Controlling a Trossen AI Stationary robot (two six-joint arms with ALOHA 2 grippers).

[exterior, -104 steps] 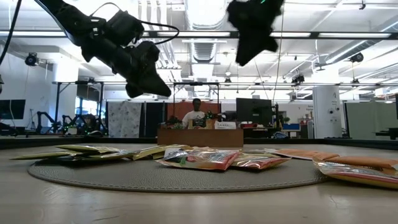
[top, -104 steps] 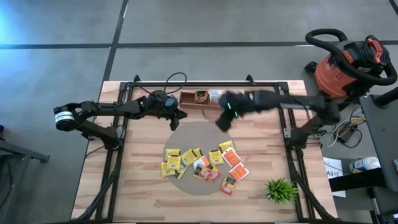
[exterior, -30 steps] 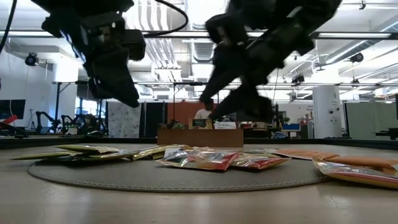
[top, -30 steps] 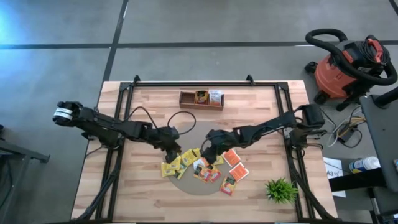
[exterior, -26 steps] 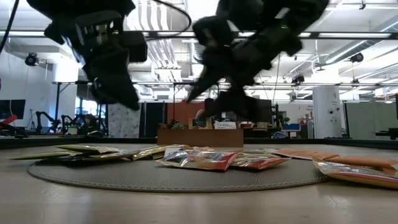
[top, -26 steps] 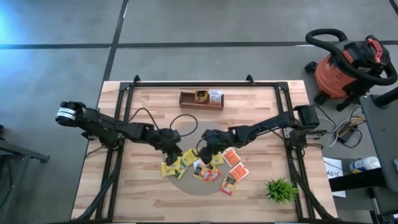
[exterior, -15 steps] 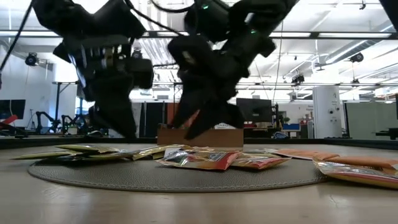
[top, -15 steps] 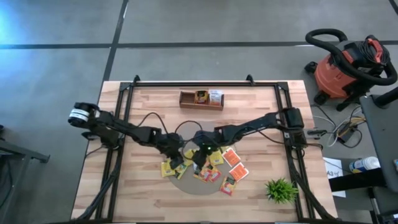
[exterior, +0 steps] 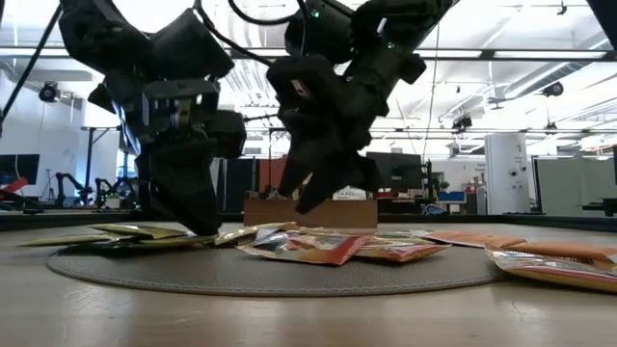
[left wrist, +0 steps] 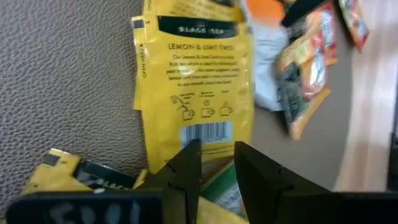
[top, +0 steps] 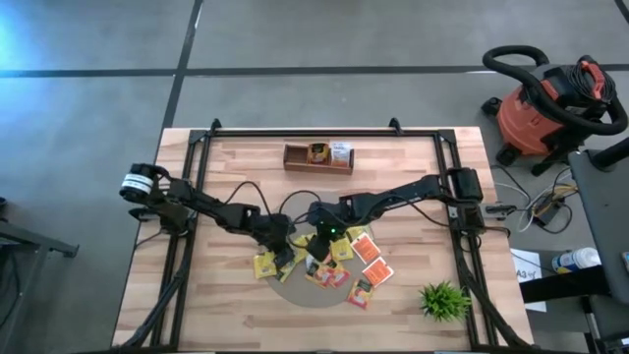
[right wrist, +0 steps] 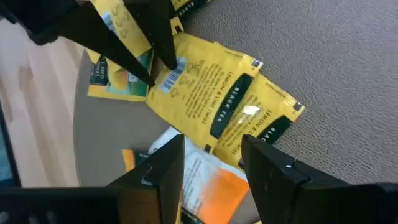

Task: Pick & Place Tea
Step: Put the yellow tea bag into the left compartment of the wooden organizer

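Tea: packets (top: 329, 258) lie in a loose heap on a round grey mat (top: 295, 293) at the near middle of the table (top: 403, 197); both grippers are down over the heap's left half.
Left gripper: (top: 284, 246) low over the yellow packets at the heap's left; its fingers (left wrist: 186, 165) stand slightly apart, tips at the barcode edge of one yellow packet (left wrist: 193, 87), nothing between them. In the low view it (exterior: 198, 217) reaches nearly to the packets.
Right gripper: (top: 316, 248) just right of the left one, over the heap's middle; fingers (right wrist: 165, 168) parted and empty, above a yellow packet (right wrist: 214, 102) and a white-and-orange one (right wrist: 205, 180). In the low view it (exterior: 313, 193) hangs a little above the heap.
Writing: the yellow packet under the left gripper reads "BLACK TEA" on a dark band, then "LEMON & LIME TWIST", with a barcode below. The right wrist view shows the same words on its yellow packet.
Count: about six yellow packets on the left, about four orange-red on the right, some white or mixed between; overlap hides the exact number.
Tray: (top: 318, 157) at the far middle of the table, with two packets in it.
Plant: one (top: 443, 299), near right corner.
Vacuum: one red (top: 545, 98), on the floor beyond the far right corner.
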